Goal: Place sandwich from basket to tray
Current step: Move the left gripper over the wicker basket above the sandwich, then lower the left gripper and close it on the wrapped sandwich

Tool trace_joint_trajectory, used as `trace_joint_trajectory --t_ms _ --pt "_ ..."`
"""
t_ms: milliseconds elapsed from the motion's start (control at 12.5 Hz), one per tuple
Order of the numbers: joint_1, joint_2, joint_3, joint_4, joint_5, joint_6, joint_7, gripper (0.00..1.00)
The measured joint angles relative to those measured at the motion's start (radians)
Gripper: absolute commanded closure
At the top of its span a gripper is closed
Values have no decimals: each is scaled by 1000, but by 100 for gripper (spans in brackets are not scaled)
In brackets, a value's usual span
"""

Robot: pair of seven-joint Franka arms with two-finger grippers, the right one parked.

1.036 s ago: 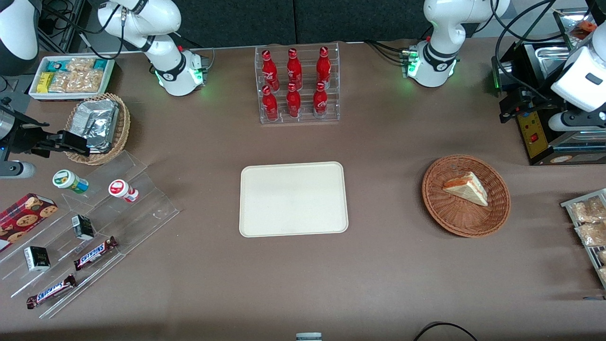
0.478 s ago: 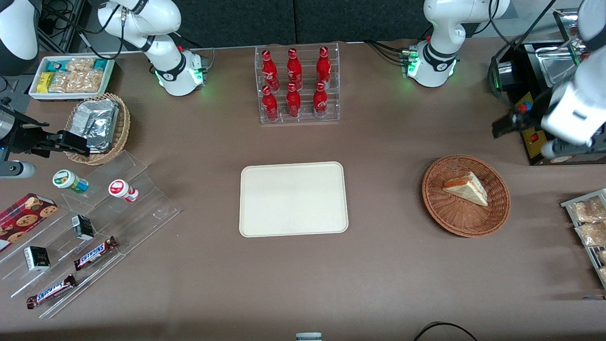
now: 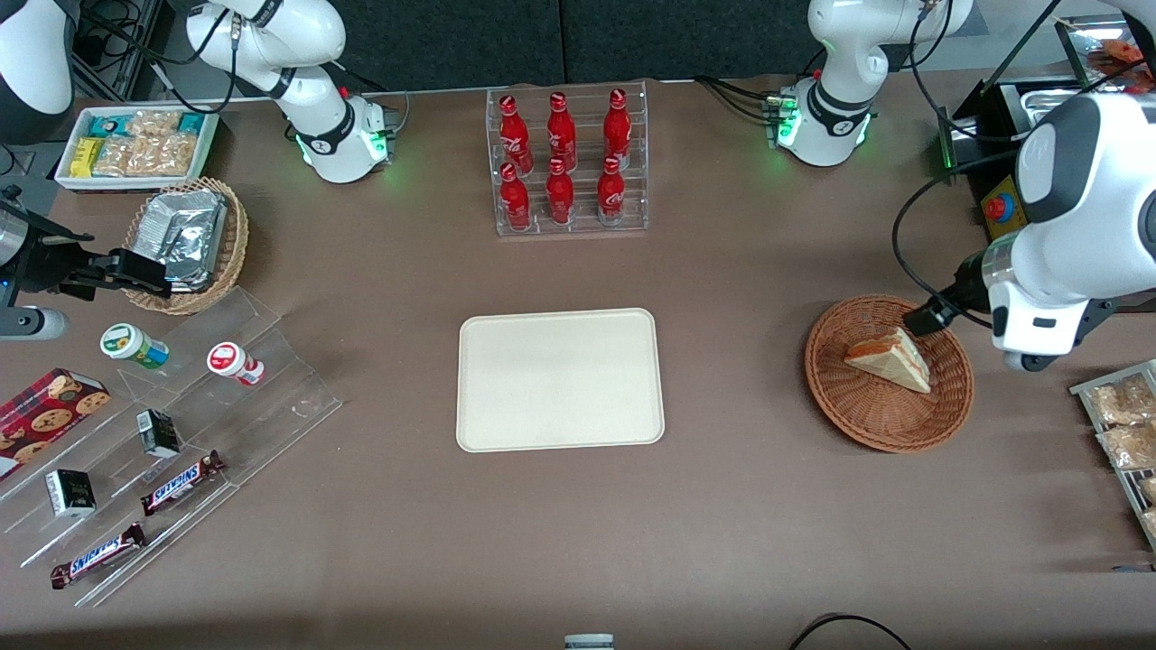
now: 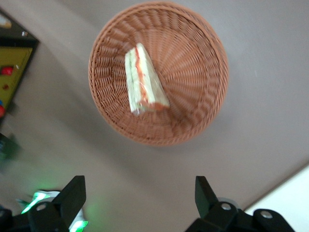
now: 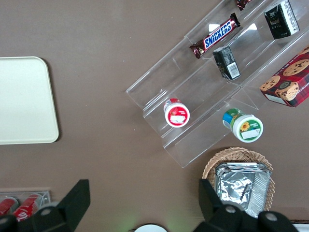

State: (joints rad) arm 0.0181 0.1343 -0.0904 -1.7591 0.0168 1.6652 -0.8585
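Observation:
The sandwich (image 3: pixel 890 358) is a pale wedge with an orange-red filling stripe, lying in the round reddish-brown wicker basket (image 3: pixel 867 415) toward the working arm's end of the table. My left gripper (image 3: pixel 928 318) hovers above the basket's rim, slightly farther from the front camera than the sandwich. In the left wrist view the gripper (image 4: pixel 139 195) is open with nothing between its fingers, and the sandwich (image 4: pixel 143 82) lies apart from it in the basket (image 4: pixel 193 63). The cream-white tray (image 3: pixel 560 379) rests bare at the table's middle.
An acrylic rack of red bottles (image 3: pixel 567 162) stands farther back than the tray. A black machine (image 3: pixel 998 194) and a rack of snack packets (image 3: pixel 1120 424) flank the basket. Toward the parked arm's end are a stepped acrylic shelf (image 3: pixel 181 424) and a tan basket of foil packets (image 3: pixel 185 239).
The left arm has swung down from beside the black machine toward the basket, and its gripper now hangs over the basket's rim. Sandwich, basket and tray have not moved.

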Motion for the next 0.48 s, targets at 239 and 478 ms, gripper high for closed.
trace_joint_trajectory --t_ms 239,478 --pt "26 4 3 -178 0 229 -170 0" --pt "26 5 2 -325 0 407 -243 0"
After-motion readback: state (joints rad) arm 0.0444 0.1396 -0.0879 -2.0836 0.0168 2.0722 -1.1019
